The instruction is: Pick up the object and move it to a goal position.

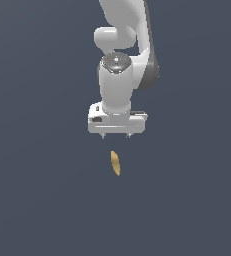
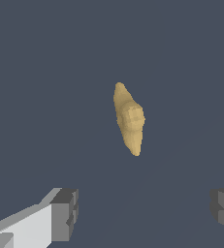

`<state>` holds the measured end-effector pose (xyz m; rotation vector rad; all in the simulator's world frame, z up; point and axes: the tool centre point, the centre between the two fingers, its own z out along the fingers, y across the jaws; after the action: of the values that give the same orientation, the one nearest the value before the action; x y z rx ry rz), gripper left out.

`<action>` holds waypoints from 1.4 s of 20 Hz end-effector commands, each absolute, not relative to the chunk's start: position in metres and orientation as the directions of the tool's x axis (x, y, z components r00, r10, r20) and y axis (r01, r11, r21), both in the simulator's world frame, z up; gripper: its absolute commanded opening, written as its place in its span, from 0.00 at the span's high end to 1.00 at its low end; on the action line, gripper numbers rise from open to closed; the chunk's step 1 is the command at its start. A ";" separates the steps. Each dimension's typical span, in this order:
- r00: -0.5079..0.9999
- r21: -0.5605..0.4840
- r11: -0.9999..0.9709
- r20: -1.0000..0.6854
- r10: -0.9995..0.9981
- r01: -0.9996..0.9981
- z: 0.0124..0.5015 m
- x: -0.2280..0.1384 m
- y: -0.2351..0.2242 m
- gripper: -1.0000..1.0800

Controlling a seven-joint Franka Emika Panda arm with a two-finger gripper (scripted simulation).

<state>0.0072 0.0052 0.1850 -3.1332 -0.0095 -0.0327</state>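
Observation:
The object (image 1: 115, 163) is a slim yellow-orange piece with tapered ends, lying on the dark surface just in front of the arm in the exterior view. The wrist view shows the object (image 2: 129, 118) lengthwise, away from the fingers. My white gripper (image 1: 115, 135) hangs above and slightly behind it, pointing down, apart from it. It is open: the two fingertips (image 2: 65, 213) stand wide apart with nothing between them.
The dark grey surface (image 1: 37, 200) stretches flat all around. The white arm (image 1: 122, 45) rises behind the gripper. No other objects show.

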 end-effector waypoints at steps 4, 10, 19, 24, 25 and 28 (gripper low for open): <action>1.000 -0.008 -1.000 0.019 0.004 0.004 0.185 0.007 0.005 0.04; 1.000 -0.009 -1.000 0.009 -0.014 -0.014 0.184 0.004 0.001 0.04; 1.000 -0.006 -1.000 0.008 0.013 0.013 0.180 0.010 0.001 0.04; 0.997 -0.002 -0.997 0.006 0.072 0.072 0.171 0.024 0.002 0.04; 0.996 -0.001 -0.996 0.005 0.088 0.088 0.168 0.028 0.002 0.04; 0.990 0.000 -0.990 0.003 0.141 0.141 0.158 0.040 0.002 0.04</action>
<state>0.0345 0.0020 0.1632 -3.1357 -0.1804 -0.0072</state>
